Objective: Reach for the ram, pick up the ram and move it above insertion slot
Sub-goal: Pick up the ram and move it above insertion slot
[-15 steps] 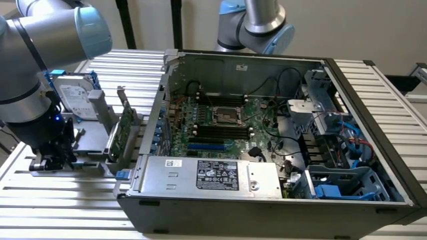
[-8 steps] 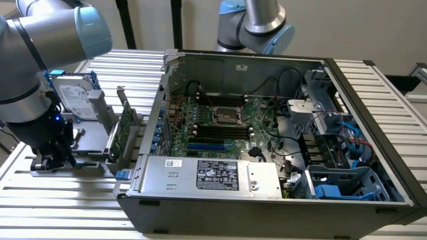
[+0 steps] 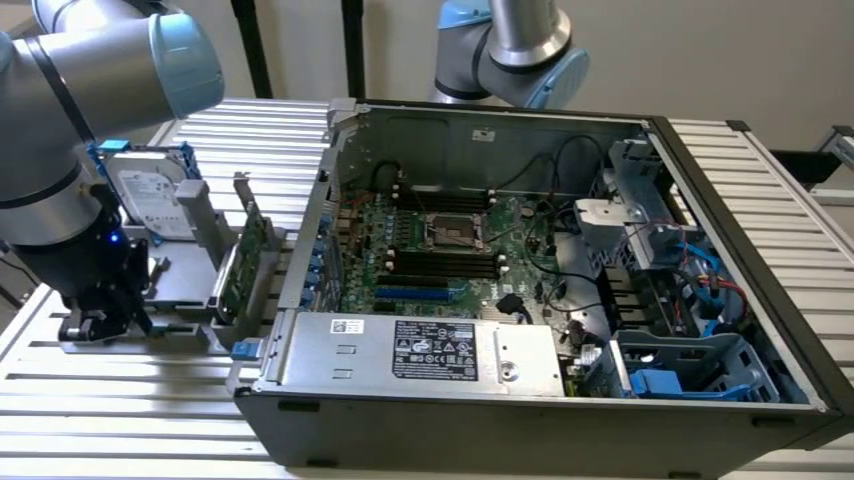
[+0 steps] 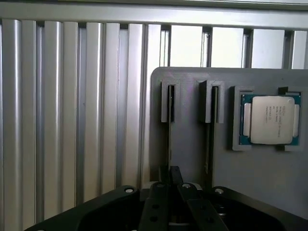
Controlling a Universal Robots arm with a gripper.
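Item: ram (image 4: pixel 169 139), thin stick seen edge-on, upright in slot of grey holder (image 4: pixel 192 159), near CPU (image 4: pixel 269 119).
Gripper (image 4: pixel 169 177): fingers (image 4: pixel 176 177) close tog., appear to pinch ram's top edge.
Handling: prob. light, stiff, fragile; hold mid top edge, avoid contacts.
Surface: ribbed metal tabletop (image 3: pixel 134 420).
Room: tight; exp. card (image 3: pixel 240 265), hard drive (image 3: pixel 154 195), open PC case (image 3: pixel 534 440) alongside.

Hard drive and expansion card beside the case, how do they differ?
The hard drive is silver, boxy, with a white label; the expansion card is green and thin. The card stands nearer the computer case, the drive farther. Both stand upright outside it.
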